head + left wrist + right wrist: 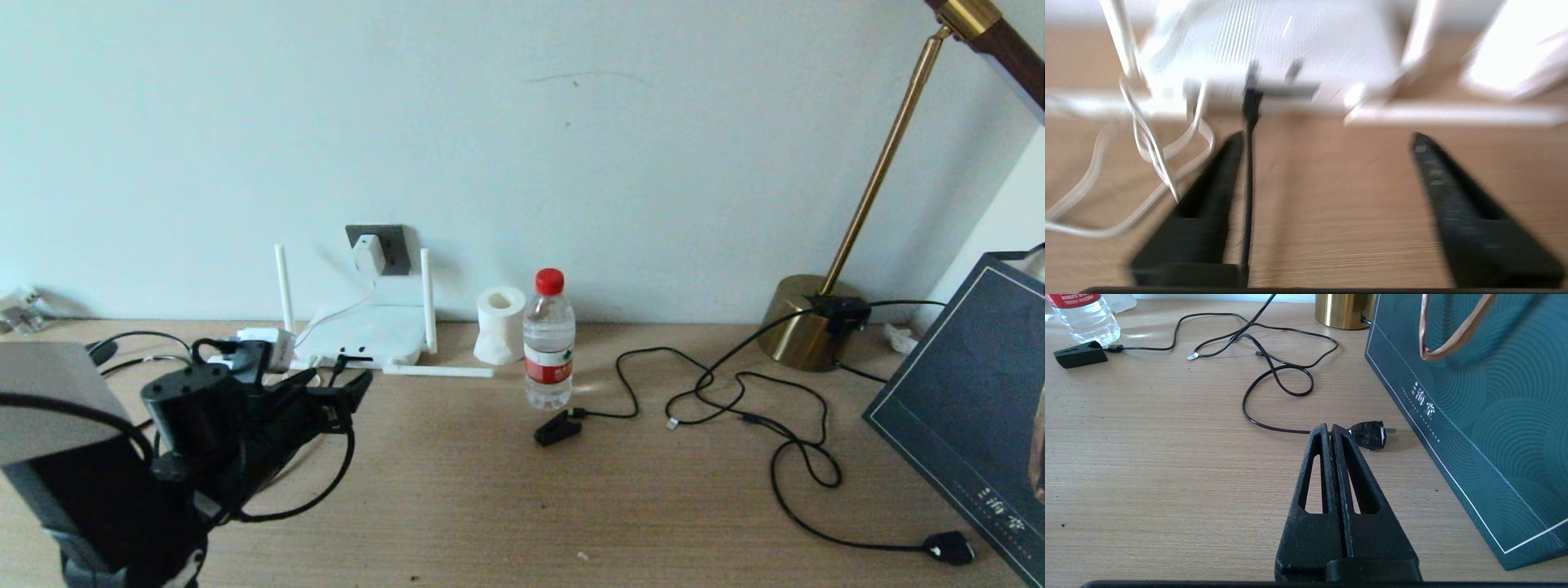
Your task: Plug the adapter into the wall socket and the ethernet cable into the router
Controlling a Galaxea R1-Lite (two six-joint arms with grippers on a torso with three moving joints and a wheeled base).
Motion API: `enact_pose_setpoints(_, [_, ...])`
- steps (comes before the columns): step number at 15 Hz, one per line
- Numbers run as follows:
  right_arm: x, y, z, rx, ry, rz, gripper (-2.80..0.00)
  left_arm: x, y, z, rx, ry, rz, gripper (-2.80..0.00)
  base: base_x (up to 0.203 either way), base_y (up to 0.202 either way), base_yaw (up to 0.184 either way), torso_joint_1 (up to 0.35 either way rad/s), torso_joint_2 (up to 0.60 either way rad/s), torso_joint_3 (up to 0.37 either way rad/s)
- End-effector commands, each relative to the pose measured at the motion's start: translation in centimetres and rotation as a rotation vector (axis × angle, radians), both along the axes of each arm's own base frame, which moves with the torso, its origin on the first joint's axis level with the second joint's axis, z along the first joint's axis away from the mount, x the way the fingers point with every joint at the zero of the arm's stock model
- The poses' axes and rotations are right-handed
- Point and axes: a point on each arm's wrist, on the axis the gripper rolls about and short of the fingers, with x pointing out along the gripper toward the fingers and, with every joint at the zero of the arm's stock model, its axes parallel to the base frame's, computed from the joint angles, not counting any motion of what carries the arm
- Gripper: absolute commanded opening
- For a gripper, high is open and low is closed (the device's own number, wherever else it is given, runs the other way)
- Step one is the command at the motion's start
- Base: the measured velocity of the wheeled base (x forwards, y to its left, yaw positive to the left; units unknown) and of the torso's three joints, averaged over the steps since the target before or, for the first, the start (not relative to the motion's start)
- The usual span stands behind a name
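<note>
Router [369,336], flat white box sprouting slim stick antennas, left of centre; your left gripper [1327,141] is spreading its fingers, right gripper [1329,430] pressing together.

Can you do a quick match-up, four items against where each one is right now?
Items:
1. adapter
2. ethernet cable
3. left gripper
4. right gripper

States:
A. shut, over bare table beside a dark bag
B. open, facing the router
C. seated in the wall socket
D. runs into the router's port slot

Pairs: 1-C, 2-D, 3-B, 4-A
</note>
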Motion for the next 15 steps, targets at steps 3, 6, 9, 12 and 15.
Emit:
enact_pose_setpoints(3, [0.0, 0.0, 0.0, 0.000, 0.002, 0.001, -2.80, -4.9, -0.8, 7.2, -0.029, -0.245, -0.068, -2.80, 0.000, 0.000, 0.000, 0.000, 0.00, 0.000])
enact_pose_setpoints(6, [0.0, 0.0, 0.0, 0.000, 0.002, 0.001, -2.80, -10.1, -1.8, 11.4, -0.008, -0.404, -0.150, -2.80, 0.000, 0.000, 0.000, 0.000, 0.00, 0.000])
enact_pose_setpoints(9, [0.0, 0.0, 0.0, 0.000, 0.002, 0.001, -2.80, -16.6, -1.2, 13.2, 0.063, -0.455, -0.152, -2.80, 0.000, 0.000, 0.000, 0.000, 0.00, 0.000])
enact_pose_setpoints(12, [0.0, 0.0, 0.0, 0.001, 0.002, 0.001, -2.80, -22.1, 1.0, 9.7, 0.075, -0.346, -0.118, -2.80, 0.000, 0.000, 0.000, 0.000, 0.00, 0.000])
enact_pose_setpoints(15, [0.0, 0.0, 0.0, 0.000, 0.002, 0.001, -2.80, -24.7, 1.8, 5.3, 0.010, -0.053, -0.222, -2.80, 0.000, 0.000, 0.000, 0.000, 0.00, 0.000])
